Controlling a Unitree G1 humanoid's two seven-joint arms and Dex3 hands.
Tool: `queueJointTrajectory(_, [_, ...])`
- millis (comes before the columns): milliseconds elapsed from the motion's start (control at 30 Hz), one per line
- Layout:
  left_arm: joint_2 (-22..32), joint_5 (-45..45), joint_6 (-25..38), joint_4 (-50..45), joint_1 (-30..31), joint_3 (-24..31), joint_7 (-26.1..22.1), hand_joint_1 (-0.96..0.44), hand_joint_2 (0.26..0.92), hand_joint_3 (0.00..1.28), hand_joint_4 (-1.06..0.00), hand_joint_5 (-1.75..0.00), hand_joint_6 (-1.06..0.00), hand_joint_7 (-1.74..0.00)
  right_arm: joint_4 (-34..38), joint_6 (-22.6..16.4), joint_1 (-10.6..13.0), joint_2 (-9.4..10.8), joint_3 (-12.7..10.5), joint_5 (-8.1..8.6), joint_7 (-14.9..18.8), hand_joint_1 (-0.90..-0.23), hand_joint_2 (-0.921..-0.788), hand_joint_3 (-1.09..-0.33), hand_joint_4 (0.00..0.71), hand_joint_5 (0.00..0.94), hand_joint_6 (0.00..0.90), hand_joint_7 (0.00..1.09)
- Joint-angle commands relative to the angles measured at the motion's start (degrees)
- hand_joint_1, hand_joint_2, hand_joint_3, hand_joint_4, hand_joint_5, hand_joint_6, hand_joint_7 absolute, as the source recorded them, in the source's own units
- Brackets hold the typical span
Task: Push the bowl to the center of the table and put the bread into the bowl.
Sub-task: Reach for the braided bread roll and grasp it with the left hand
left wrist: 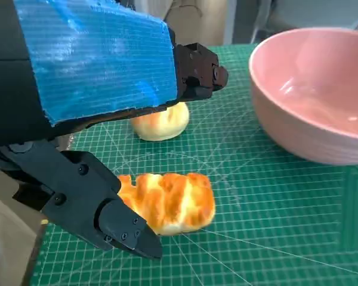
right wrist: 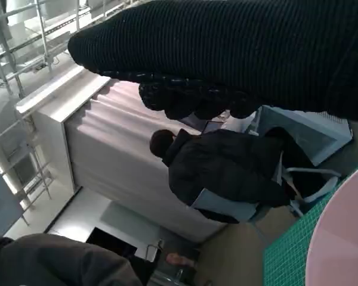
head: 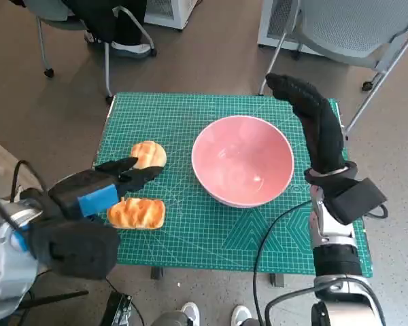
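Observation:
A pink bowl [head: 243,160] [left wrist: 313,89] stands empty near the middle of the green cutting mat [head: 190,115]. Its rim [right wrist: 346,238] also shows in the right wrist view. Two pieces of bread lie to its left: a round bun [head: 149,154] [left wrist: 161,122] farther back and a ridged golden loaf [head: 137,212] [left wrist: 170,201] near the front edge. My left hand [head: 105,185] [left wrist: 95,119] hovers over the loaf with fingers spread, holding nothing. My right hand [head: 313,119] [right wrist: 227,53] stands upright beside the bowl's right rim, fingers extended; whether it touches the bowl is unclear.
The mat covers the small table, whose front edge [head: 245,268] is near me. Chairs stand beyond the far edge: a grey one [head: 357,34] at back right, another [head: 88,27] at back left with a person's foot. A seated person [right wrist: 227,173] shows in the right wrist view.

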Motion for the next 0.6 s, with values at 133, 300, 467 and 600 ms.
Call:
queueJointTrajectory(133, [-1.43, 3.18, -0.20, 3.61, -2.99, -3.53, 0.62, -0.08, 0.659, 0.02, 0.00, 0.00, -0.15, -0.02, -0.19, 1.15, 1.13, -0.41, -0.58, 1.22, 1.31, -0.713, -0.921, -0.854, 0.184, 0.000, 0.089, 0.31])
queueJointTrajectory(300, [-2.29, 4.44, 1.38, 5.39, -4.21, -4.97, 0.18, -0.10, 0.660, 0.02, 0.00, 0.00, -0.16, -0.01, -0.76, 1.39, 1.60, -0.46, -0.80, 1.95, 1.97, -0.714, -0.921, -0.850, 0.184, 0.000, 0.083, 0.32])
queueJointTrajectory(467, [-2.98, 5.87, 2.20, 6.93, -5.12, -6.23, 0.28, -0.11, 0.664, 0.02, 0.00, 0.00, -0.16, -0.01, -0.77, 1.23, 1.81, -0.65, -1.04, 2.39, 2.38, -0.709, -0.921, -0.849, 0.183, 0.000, 0.077, 0.33])
queueJointTrajectory(600, [-3.60, 7.05, 3.06, 8.31, -6.00, -7.51, 0.27, -0.12, 0.667, 0.02, 0.00, 0.00, -0.16, -0.01, -1.11, 0.99, 1.99, -0.72, -1.21, 2.33, 2.52, -0.702, -0.921, -0.848, 0.181, 0.000, 0.073, 0.34])
